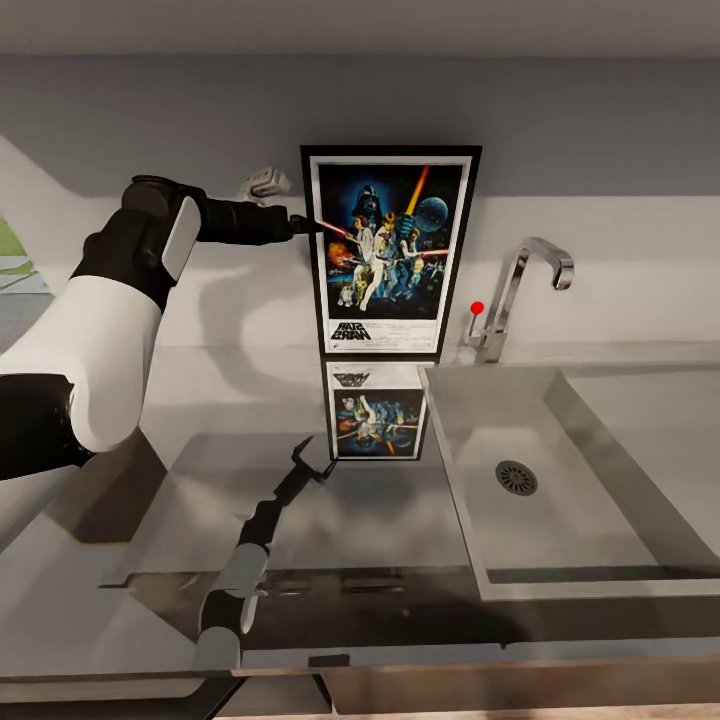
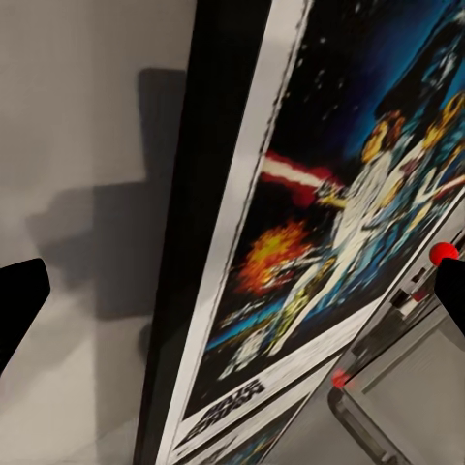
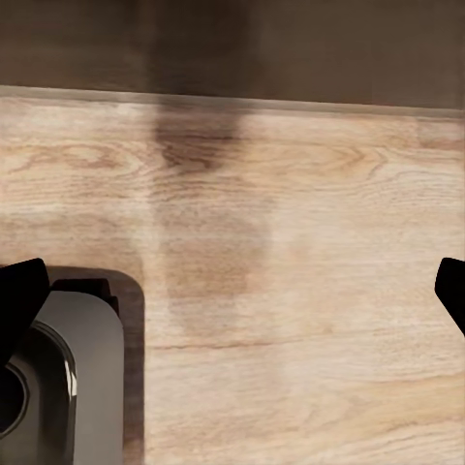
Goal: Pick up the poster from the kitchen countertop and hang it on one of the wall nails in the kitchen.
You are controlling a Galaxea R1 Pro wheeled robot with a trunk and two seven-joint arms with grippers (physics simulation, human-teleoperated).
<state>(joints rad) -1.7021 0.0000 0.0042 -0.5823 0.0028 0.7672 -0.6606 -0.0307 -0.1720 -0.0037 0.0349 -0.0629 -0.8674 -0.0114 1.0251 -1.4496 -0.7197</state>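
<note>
- The room: a grey kitchen wall (image 1: 600, 130) rises behind the poster, plain above and paler lower down. No nail can be made out on it, so the hanging spot is not yet found.
- The table (image 1: 230, 440): the glossy grey kitchen countertop runs out in front of the poster, bright enough to carry a fainter upside-down mirror copy just below the poster's foot. The right wrist view looks down on a pale wooden floor (image 3: 291, 291).
- The sink (image 1: 600, 530): sunk into the table right of the poster, with a round drain; the chrome tap (image 1: 520, 290) stands at its back edge, just right of the poster, with a red-tipped lever.
- The poster (image 1: 391, 250): upright, its lower edge on the table, its back at or very near the wall. By my judgement it is not yet lifted, so both the pick-up and the hanging remain.
- The left claw (image 1: 305, 226): at the poster's left edge, about a third of the way down. In the left wrist view its fingers (image 2: 19, 291) stand wide apart with the black frame between them, so the claw is spread around the edge, not clamped. Closing looks like the step in hand.
- The right claw (image 3: 232, 291): fingers apart and holding nothing, over the floor, well away from the poster.
</note>
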